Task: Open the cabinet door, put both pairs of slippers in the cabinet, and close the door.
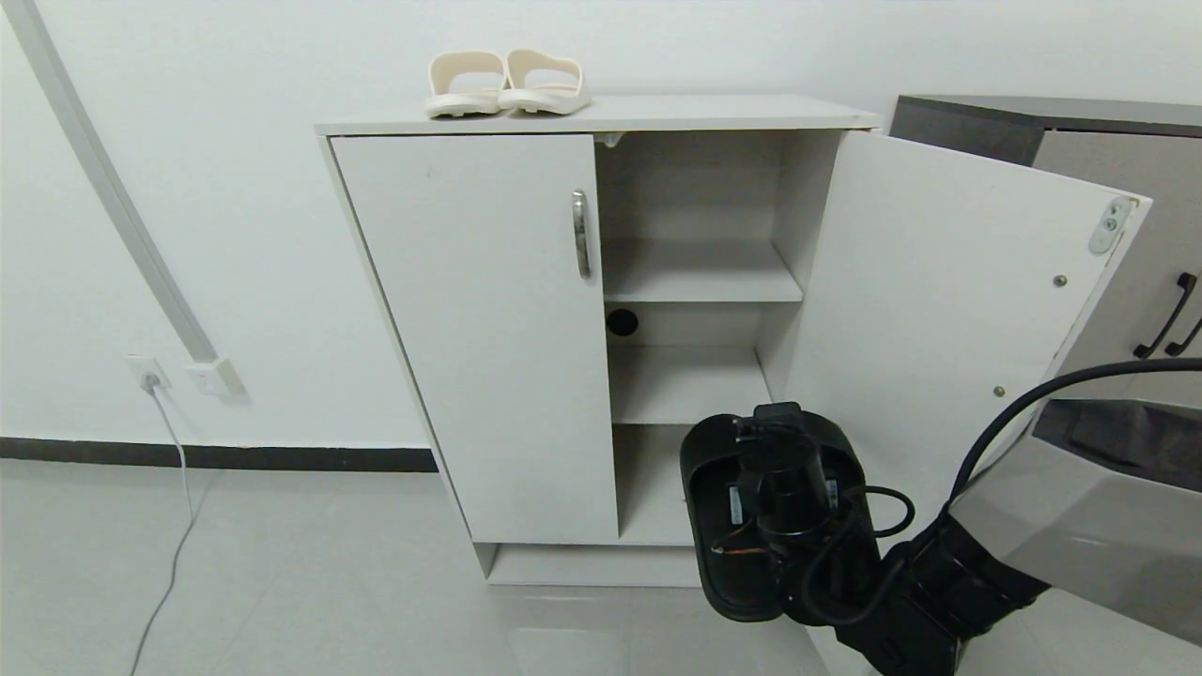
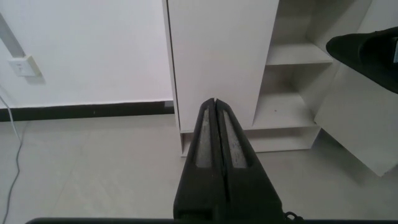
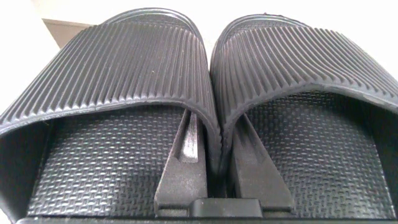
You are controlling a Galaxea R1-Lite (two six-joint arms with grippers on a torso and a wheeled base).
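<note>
Item under handling: a pair of black slippers point(image 1: 701, 521), with ribbed straps and pebbled footbeds, held side by side. The right gripper point(image 3: 216, 118) is clamped on the pair, one finger inside each slipper and the two inner walls pinched between them. The pair hangs at the open right half of the white cabinet point(image 1: 714, 113), level with the bottom compartment point(image 1: 643, 488); whether it is already inside or just in front cannot be judged from the head view.

A second pair, cream slippers point(image 1: 540, 84), sits on the cabinet top near its left half.

The left door point(image 1: 479, 329), with metal handle point(image 1: 581, 235), is shut. The right door point(image 1: 939, 310) stands swung wide, just beside the right arm. Two shelves point(image 1: 700, 272) lie above the bottom compartment, and a round hole point(image 1: 622, 323) shows in the back panel.

The left gripper point(image 2: 214, 102) hangs well back over the floor, fingers pressed together, holding nothing.

A grey cabinet point(image 1: 1108, 141) stands to the right.
</note>
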